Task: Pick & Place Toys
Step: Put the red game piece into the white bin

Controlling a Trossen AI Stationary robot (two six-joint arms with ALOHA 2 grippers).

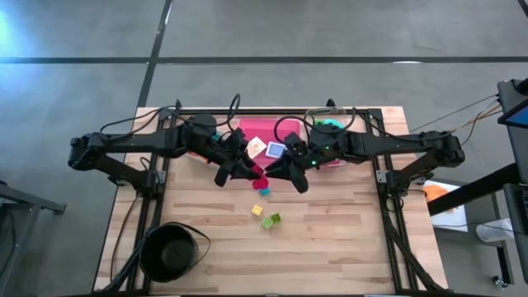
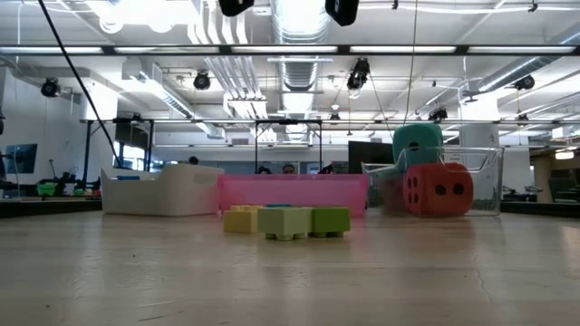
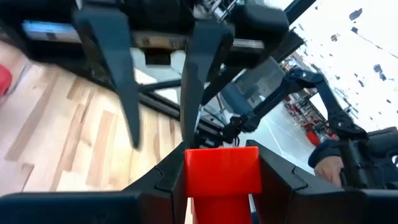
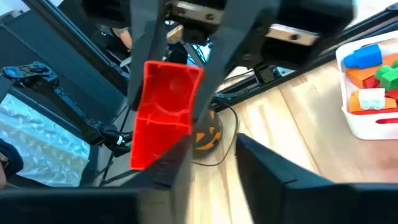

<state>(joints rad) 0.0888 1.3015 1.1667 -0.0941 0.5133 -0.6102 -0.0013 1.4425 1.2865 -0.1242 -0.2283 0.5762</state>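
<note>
Over the wooden desk's [image 1: 330, 239] middle, the left gripper [image 3: 221, 186] clamps a small red plastic block [image 3: 222, 174]; the right gripper's [image 4: 211, 149] fingers stand narrowly parted beside it, near the pink tray [image 1: 247, 128].

Four loose blocks [image 1: 270, 219] on the table (two dice [image 2: 441, 188] behind).

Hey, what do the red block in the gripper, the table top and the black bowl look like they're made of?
Red block: likely hard plastic, with an even bright colour, smooth faces and moulded edges.
Table top: wood, pale planks with visible grain and seams, matt or lightly sealed.
Black bowl: smooth and dark, probably plastic or coated metal; the high view does not settle which.
</note>
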